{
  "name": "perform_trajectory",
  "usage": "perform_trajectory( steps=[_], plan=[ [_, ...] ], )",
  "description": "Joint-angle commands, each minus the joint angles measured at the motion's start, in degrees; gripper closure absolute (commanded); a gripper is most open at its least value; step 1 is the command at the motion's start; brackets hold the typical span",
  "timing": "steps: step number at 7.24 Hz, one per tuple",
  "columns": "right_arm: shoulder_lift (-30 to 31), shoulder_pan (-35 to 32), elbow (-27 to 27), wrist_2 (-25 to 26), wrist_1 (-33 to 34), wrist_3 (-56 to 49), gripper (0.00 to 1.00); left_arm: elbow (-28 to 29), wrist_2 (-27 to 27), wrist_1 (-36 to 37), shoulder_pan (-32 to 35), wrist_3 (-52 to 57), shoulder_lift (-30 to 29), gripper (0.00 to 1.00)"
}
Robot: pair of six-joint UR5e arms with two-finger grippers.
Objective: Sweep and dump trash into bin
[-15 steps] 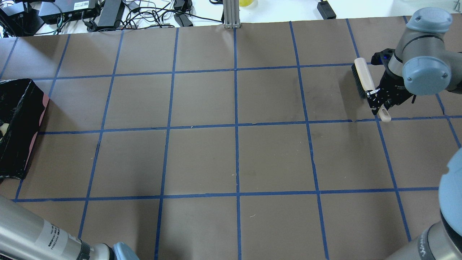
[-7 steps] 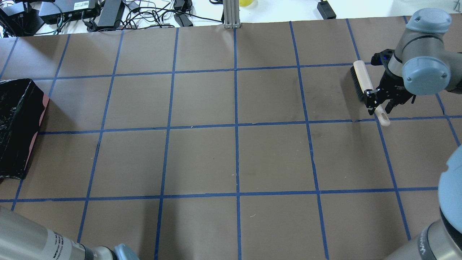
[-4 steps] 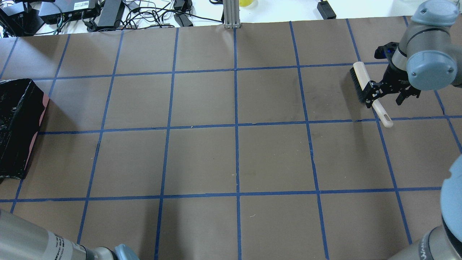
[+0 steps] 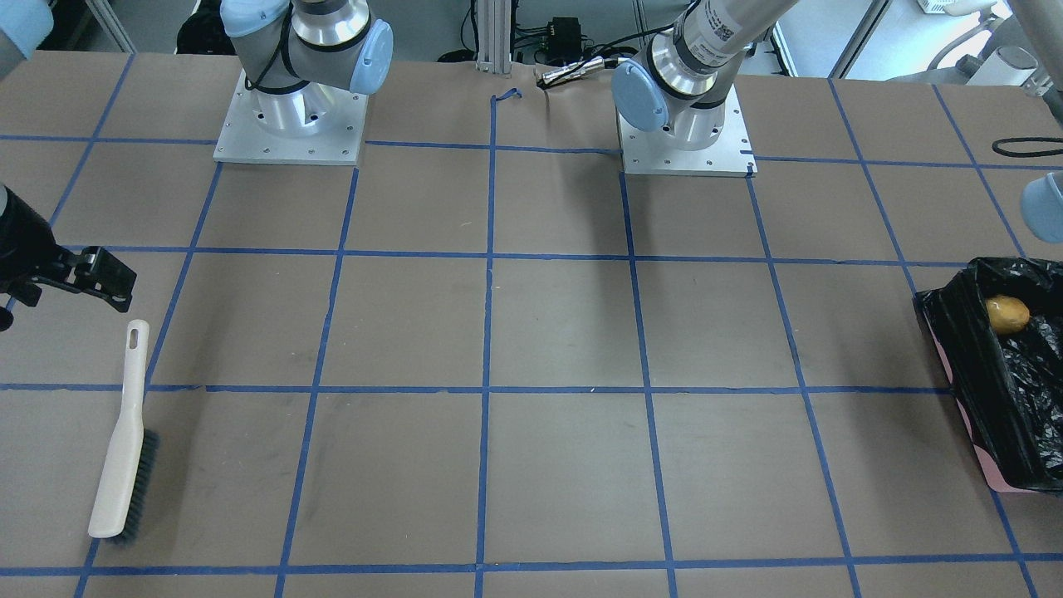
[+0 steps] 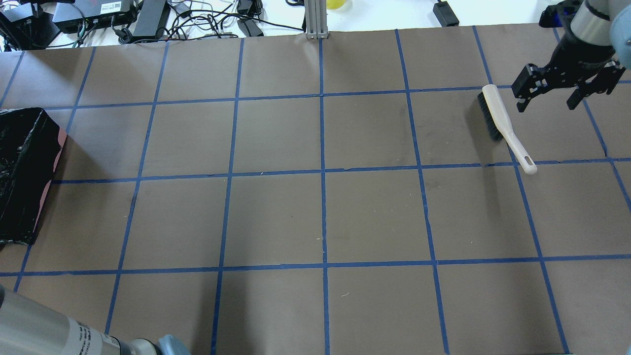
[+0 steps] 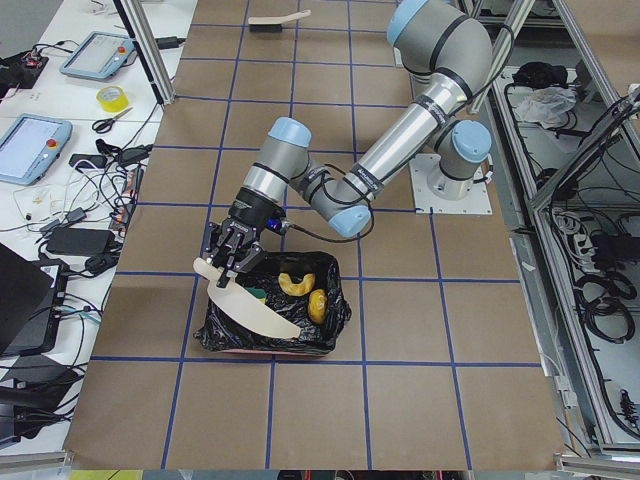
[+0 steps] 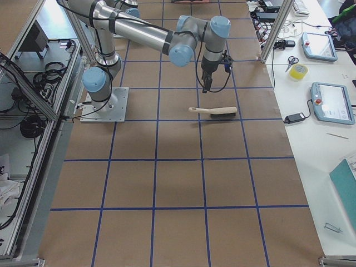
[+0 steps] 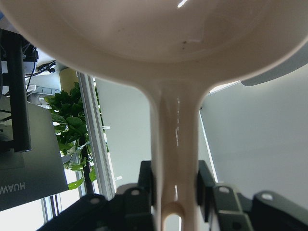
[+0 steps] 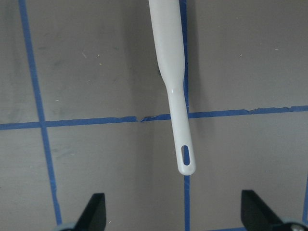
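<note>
The bin [image 6: 225, 336], pink-sided with a black bag, sits at the table's left end and also shows in the overhead view [image 5: 22, 167] and the front view [image 4: 996, 399]. Inside lie the yellow-brown lump [image 6: 317, 305], the orange-cream peel [image 6: 295, 284] and the green sponge wedge [image 6: 258, 295]. The lump shows in the front view too [image 4: 1007, 314]. My left gripper [image 8: 175, 192] is shut on the handle of the cream dustpan [image 6: 250, 305], held tilted over the bin. My right gripper [image 5: 546, 101] is open and empty, raised beyond the brush [image 5: 499, 118].
The cream-handled brush lies flat on the table at the far right, with its handle end [image 9: 185, 161] under my right gripper. It also shows in the front view [image 4: 124, 440]. Cables and boxes [image 5: 123, 17] lie beyond the table's far edge.
My right gripper has opened, let go of the brush handle and moved almost straight up. The brush now lies alone on the table.
</note>
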State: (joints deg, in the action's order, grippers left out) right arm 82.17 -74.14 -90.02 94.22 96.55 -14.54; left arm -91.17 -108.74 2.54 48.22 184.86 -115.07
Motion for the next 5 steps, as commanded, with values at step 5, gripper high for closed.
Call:
perform_trajectory(
  steps=[5],
  plan=[
    [11.0, -7.5, 1.1, -1.5, -9.2, 2.4, 0.00, 19.4, 6.7, -51.3, -2.8, -2.9, -0.7, 1.00]
  ],
)
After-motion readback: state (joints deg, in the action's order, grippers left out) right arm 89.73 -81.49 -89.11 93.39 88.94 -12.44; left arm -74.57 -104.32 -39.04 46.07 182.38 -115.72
